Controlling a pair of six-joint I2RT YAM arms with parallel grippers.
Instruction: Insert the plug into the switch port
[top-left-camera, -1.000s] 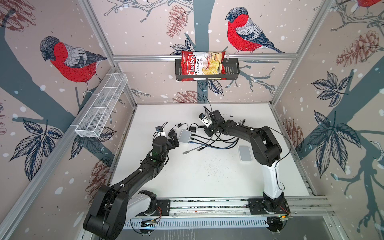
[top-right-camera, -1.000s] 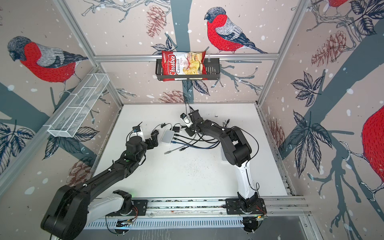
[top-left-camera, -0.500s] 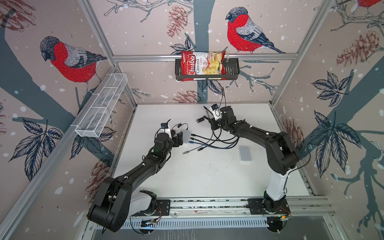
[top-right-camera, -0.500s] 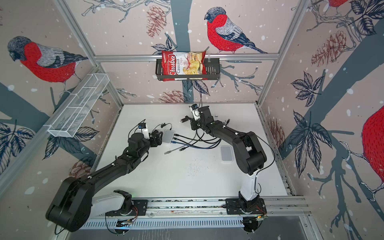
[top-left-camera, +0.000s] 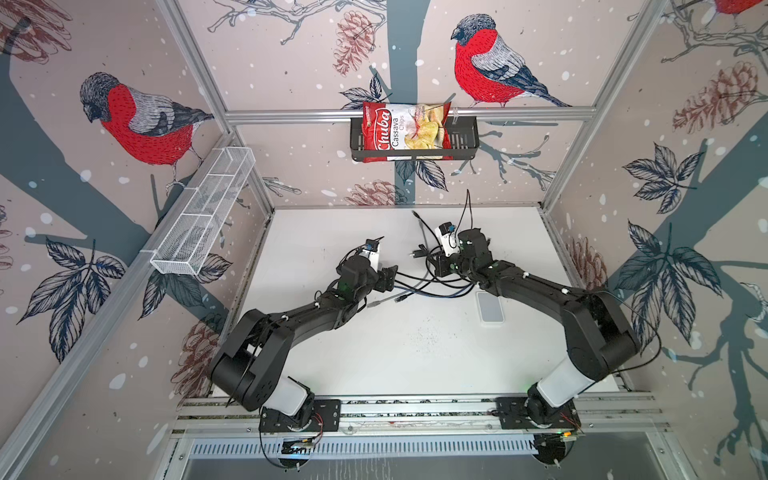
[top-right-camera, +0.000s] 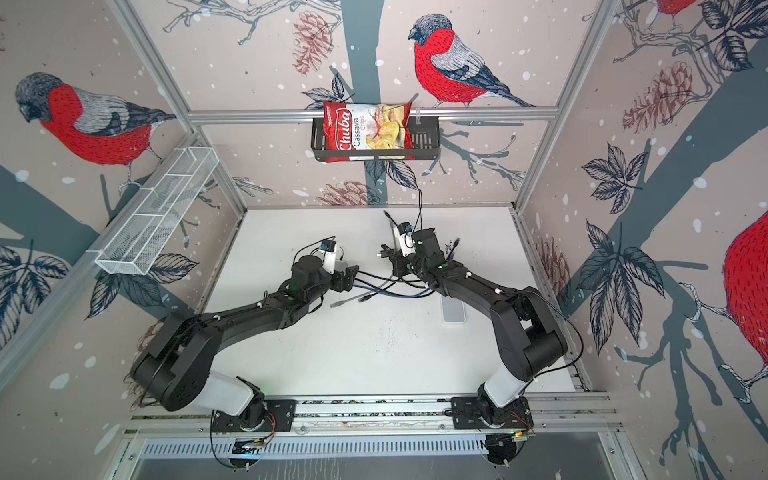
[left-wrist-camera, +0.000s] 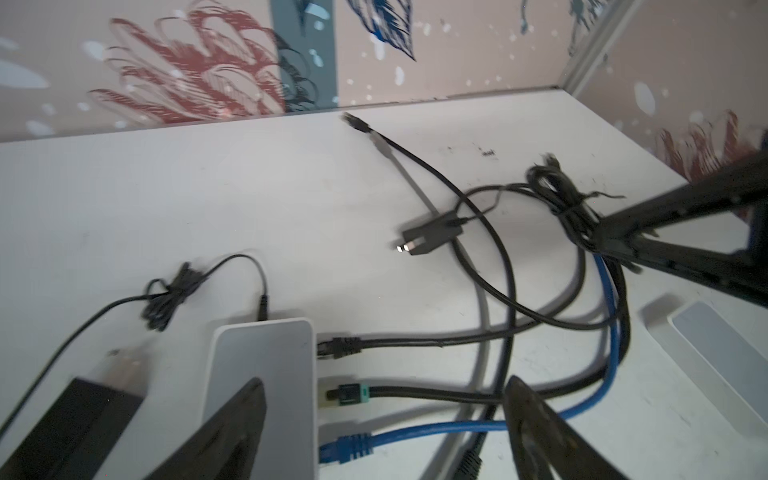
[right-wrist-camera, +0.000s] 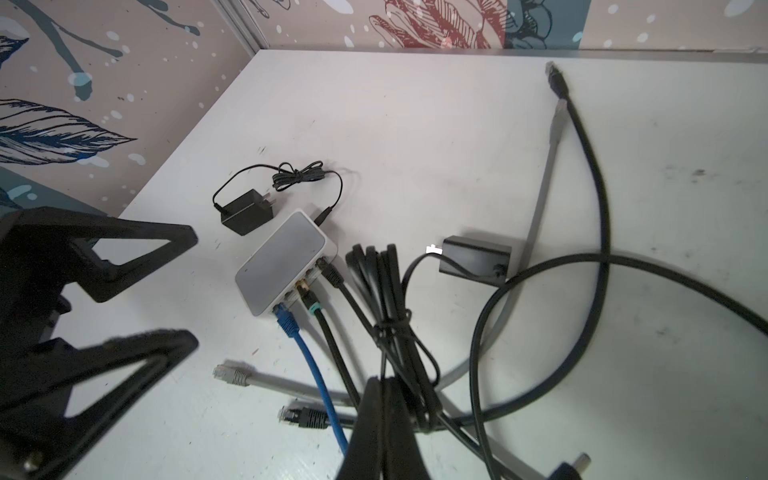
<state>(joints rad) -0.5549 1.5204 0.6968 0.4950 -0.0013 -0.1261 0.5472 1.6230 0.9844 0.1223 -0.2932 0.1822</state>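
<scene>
The white switch (right-wrist-camera: 286, 266) lies on the table with a blue plug (right-wrist-camera: 286, 320), a teal-collared black plug (right-wrist-camera: 311, 305) and another black plug (right-wrist-camera: 330, 272) in its ports. A loose grey plug (right-wrist-camera: 230, 374) and a loose black plug (right-wrist-camera: 301, 415) lie in front of it. My left gripper (left-wrist-camera: 386, 415) hangs open low over the switch (left-wrist-camera: 266, 374); one finger is above its top and the other above the cables. My right gripper (right-wrist-camera: 388, 386) is shut on a bundled black cord (right-wrist-camera: 386, 291), with its black adapter (right-wrist-camera: 476, 259) close by. In both top views the left gripper (top-left-camera: 388, 280) faces the right gripper (top-right-camera: 395, 266).
A black power adapter (right-wrist-camera: 245, 210) lies left of the switch, its thin cord plugged into it. A second white box (top-left-camera: 490, 306) lies under the right forearm. A long black cable ends in a plug (top-left-camera: 415, 215) near the back wall. Tangled cables (top-left-camera: 432, 286) cross the table between the arms.
My left gripper has moved right and now covers the switch. My right gripper has pulled back toward the right, carrying the black cord bundle with it.
</scene>
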